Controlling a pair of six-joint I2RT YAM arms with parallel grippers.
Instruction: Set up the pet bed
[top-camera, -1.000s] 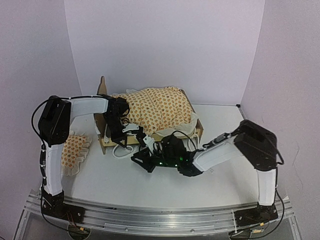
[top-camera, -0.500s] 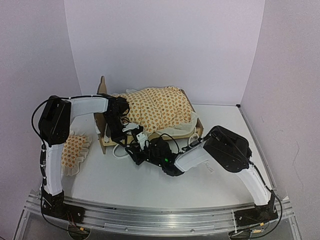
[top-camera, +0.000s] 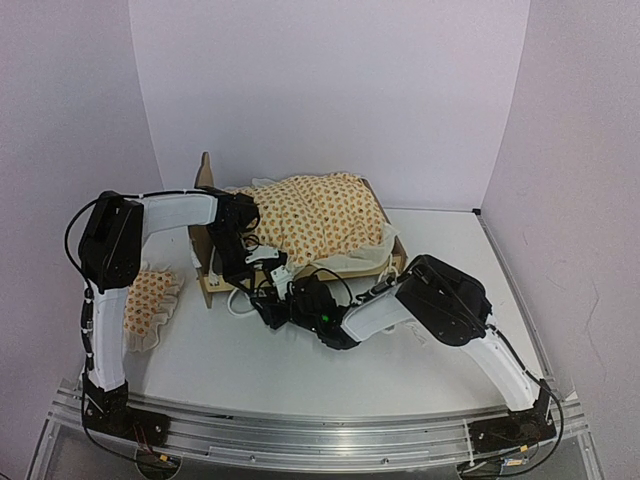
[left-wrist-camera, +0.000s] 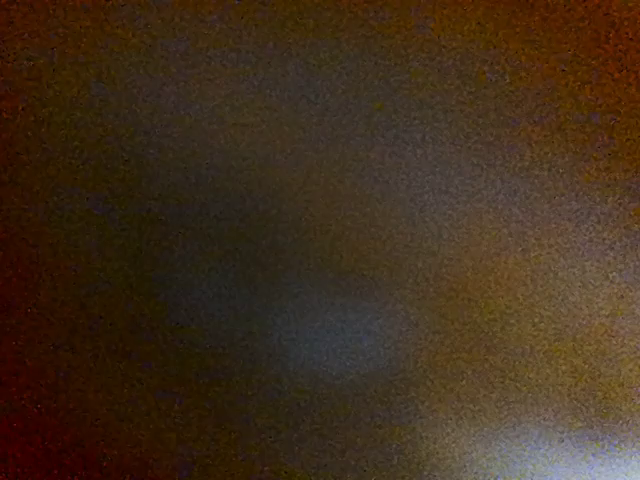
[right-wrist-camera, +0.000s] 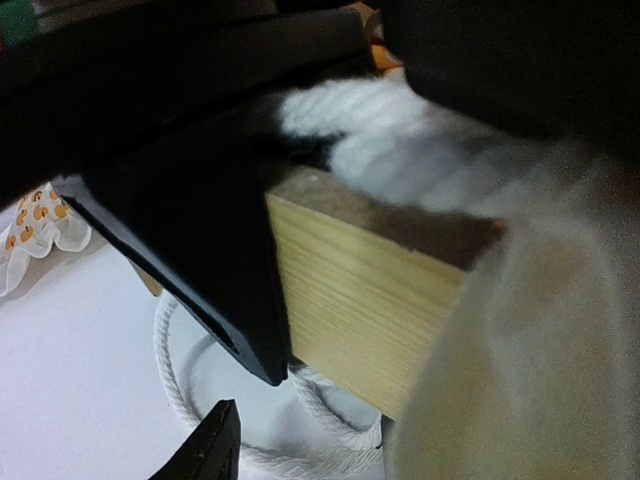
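White worktop (top-camera: 300, 385); left end effector (top-camera: 240, 265) was closed, right end effector (right-wrist-camera: 250, 395) gaped and might have snagged the pet bed's (top-camera: 320, 220) cord (right-wrist-camera: 163, 350).

No words, labels, brand marks, numbers or signs can be read anywhere, neither on the pet bed (top-camera: 204, 180) nor on the table (top-camera: 250, 355) (the orange print on the bedding (top-camera: 315, 215) is pattern, not lettering).

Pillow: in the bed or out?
Out. The pillow lies on the table beside the bed frame's left end, apart from the bedding.
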